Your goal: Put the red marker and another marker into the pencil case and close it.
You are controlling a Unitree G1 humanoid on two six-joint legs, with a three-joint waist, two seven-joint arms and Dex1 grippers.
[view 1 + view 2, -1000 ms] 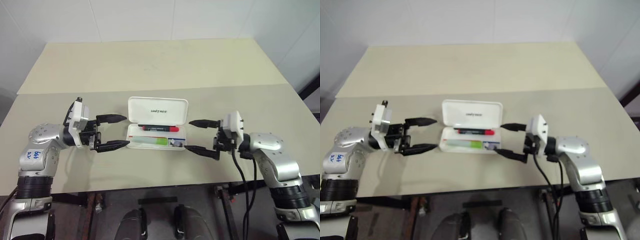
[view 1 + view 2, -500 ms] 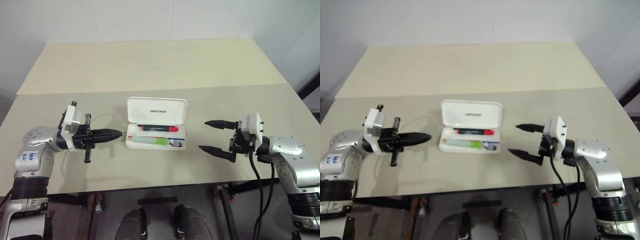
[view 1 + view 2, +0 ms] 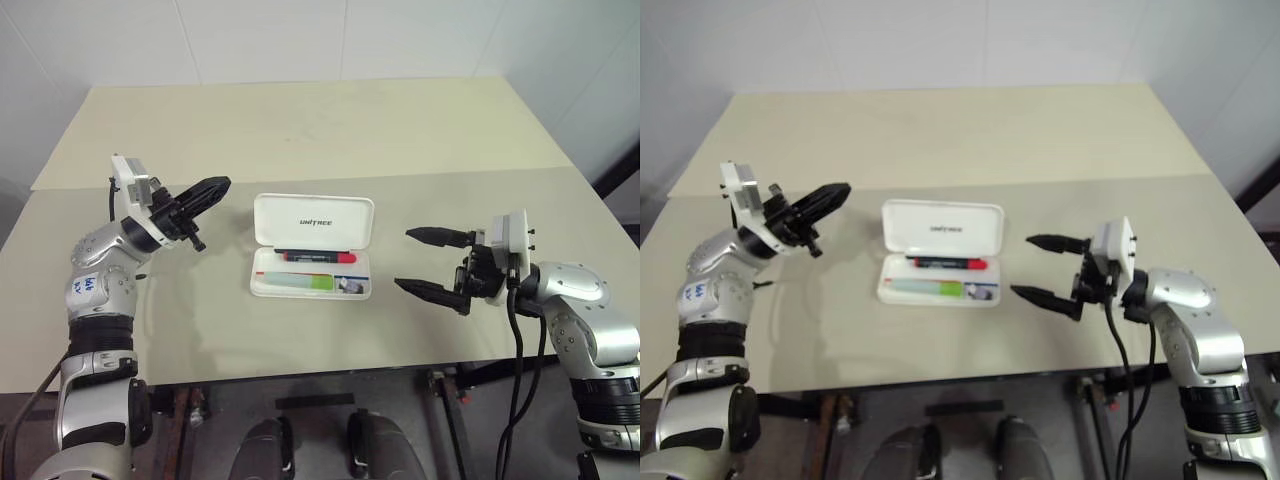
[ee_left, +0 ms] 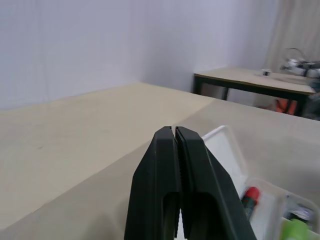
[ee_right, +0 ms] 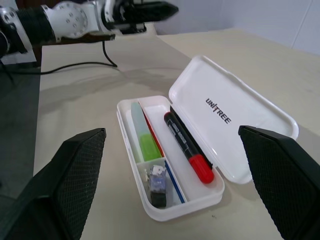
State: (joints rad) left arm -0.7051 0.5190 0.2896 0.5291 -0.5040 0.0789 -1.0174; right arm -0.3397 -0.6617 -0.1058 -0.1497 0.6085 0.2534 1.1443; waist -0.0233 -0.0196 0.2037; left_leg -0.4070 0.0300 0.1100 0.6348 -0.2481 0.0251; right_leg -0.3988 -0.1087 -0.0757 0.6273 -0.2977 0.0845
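Note:
The white pencil case (image 3: 313, 220) lies open at the table's middle, lid tilted back. In its tray lie the red marker (image 3: 317, 256), at the back, and a light green marker (image 3: 300, 283), in front. Raised left of the lid, my left gripper (image 3: 220, 184) is shut on nothing and clear of the case; its two fingers (image 4: 175, 150) press together. My right gripper (image 3: 403, 259) hovers open to the right of the case, pointing at it, with a gap between. The right wrist view looks down on the red marker (image 5: 187, 145) and the green marker (image 5: 145, 140).
A few small dark items (image 3: 350, 286) fill the tray's small right-hand compartment. A second tan table (image 3: 300, 120) joins mine along a seam behind the case. Bare tabletop lies on both sides of the case. Another table (image 4: 255, 80) stands far off.
My left gripper shut, drew back from the case's left end, then rose toward the back with its tips tilted up. My right gripper backed off to the right, staying open.

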